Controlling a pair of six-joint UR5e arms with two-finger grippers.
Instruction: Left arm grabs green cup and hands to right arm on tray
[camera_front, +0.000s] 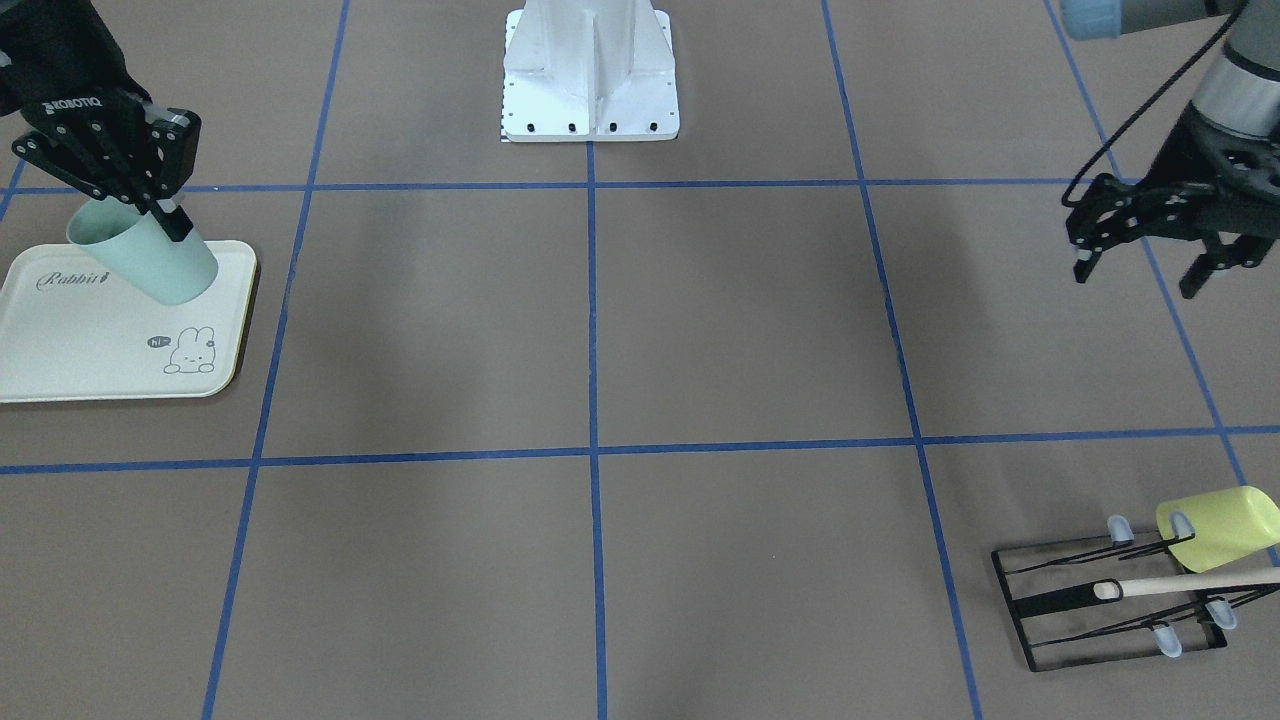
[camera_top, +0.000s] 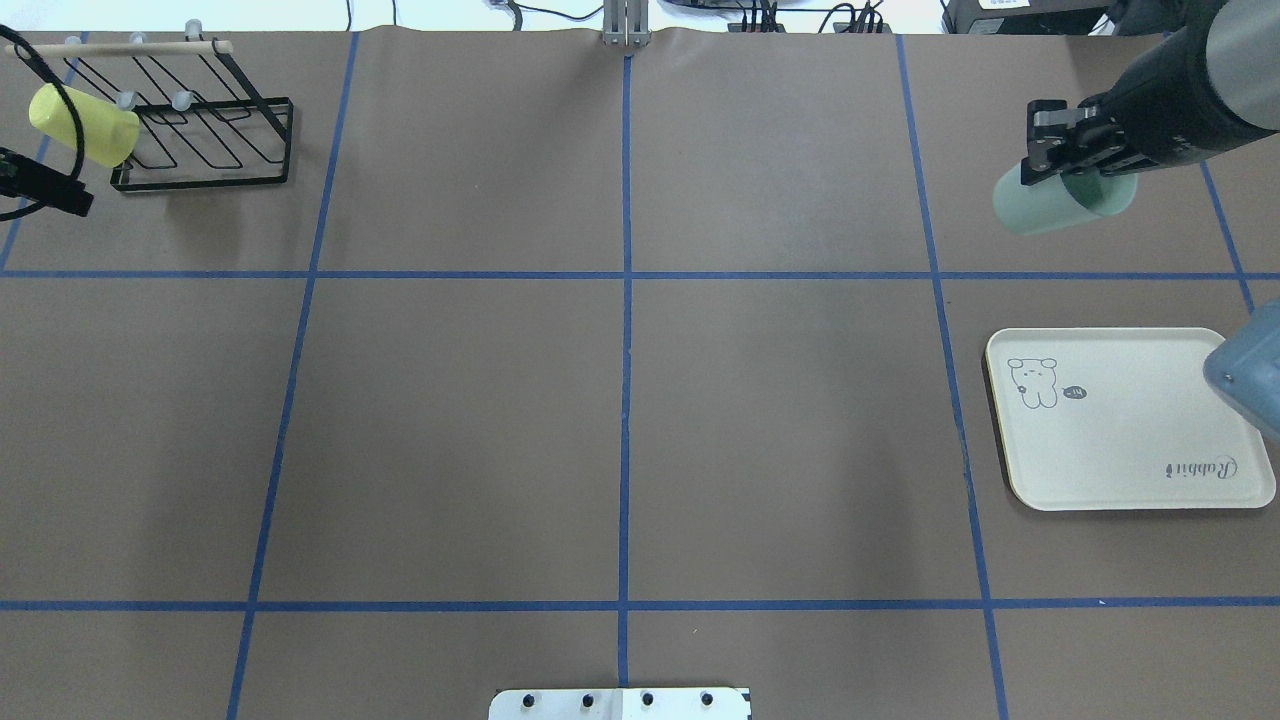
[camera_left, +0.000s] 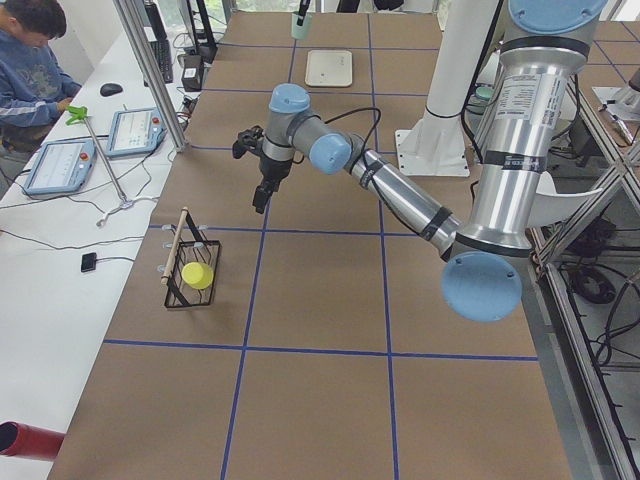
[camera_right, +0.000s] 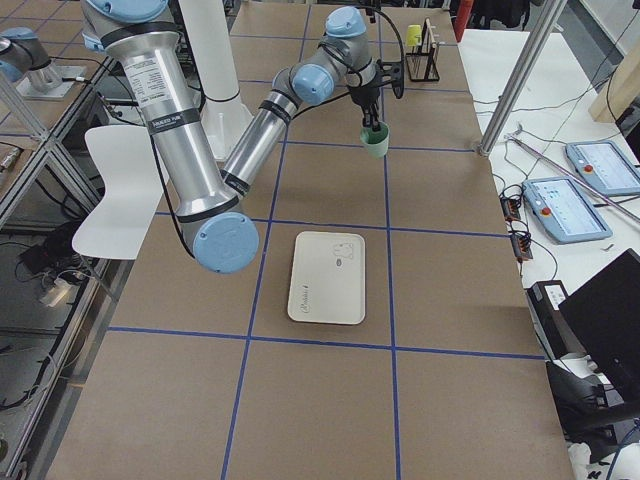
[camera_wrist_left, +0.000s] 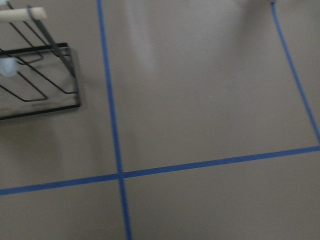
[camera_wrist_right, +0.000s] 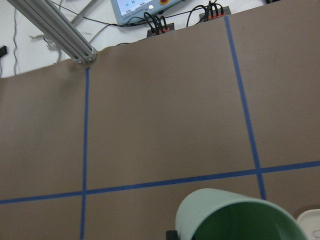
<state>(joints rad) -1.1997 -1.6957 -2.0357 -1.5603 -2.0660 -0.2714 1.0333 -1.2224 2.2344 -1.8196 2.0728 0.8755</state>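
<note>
My right gripper (camera_front: 150, 215) is shut on the rim of the pale mint-green cup (camera_front: 165, 265) and holds it tilted in the air, well above the table and close to the cream tray (camera_front: 90, 340). The cup also shows in the overhead view (camera_top: 1050, 205), the exterior right view (camera_right: 376, 140) and the right wrist view (camera_wrist_right: 240, 220). The tray (camera_top: 1130, 420) lies flat with nothing on it. My left gripper (camera_front: 1138, 280) is open and empty, hanging above the table on the far side from the tray, near the rack.
A black wire rack (camera_top: 200, 130) with a wooden rod stands at the table's far left corner. A yellow-green cup (camera_top: 80, 125) hangs on it and also shows in the front view (camera_front: 1215, 525). The robot's white base (camera_front: 590, 75) is at mid-table edge.
</note>
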